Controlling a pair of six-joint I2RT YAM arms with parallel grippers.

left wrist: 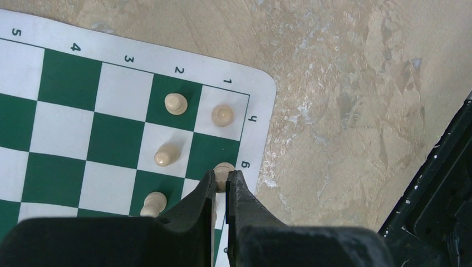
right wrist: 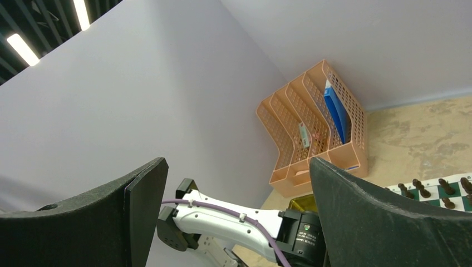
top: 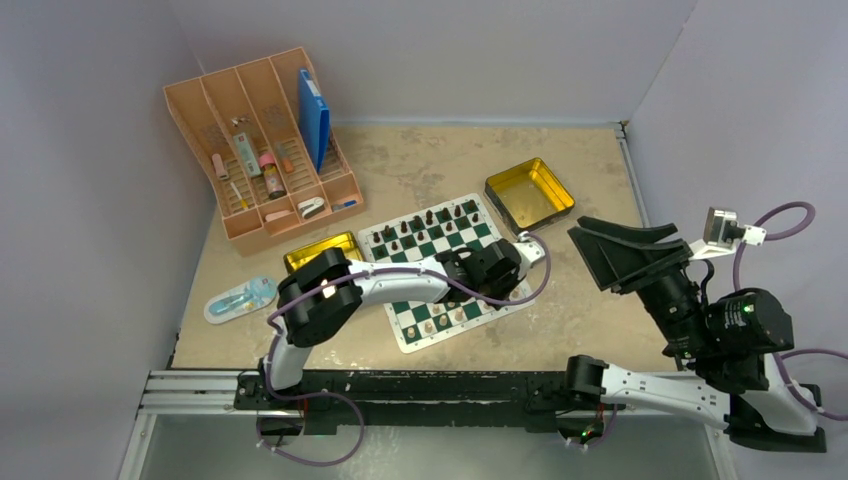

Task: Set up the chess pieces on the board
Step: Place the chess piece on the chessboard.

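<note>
Looks nearly done: dark brown chessmen (top: 430, 222) line the upper rows of the green-and-white chess mat (left wrist: 67, 111), light tan wooden chessmen (left wrist: 176, 103) stand near its corner at centre frame, left gripper (left wrist: 222, 179) is closed narrow with its tips at one tan edge piece, right gripper (right wrist: 236, 167) is spread wide, empty, off right; any pieces left hidden by the arm.

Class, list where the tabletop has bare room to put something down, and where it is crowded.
Free: the tabletop strip bordered by the orange organizer, the right gold tin and the far edge of the board; also the patch between the board's right edge and the right arm. Crowded: the board's near right corner, where the left gripper sits among light pieces.
</note>
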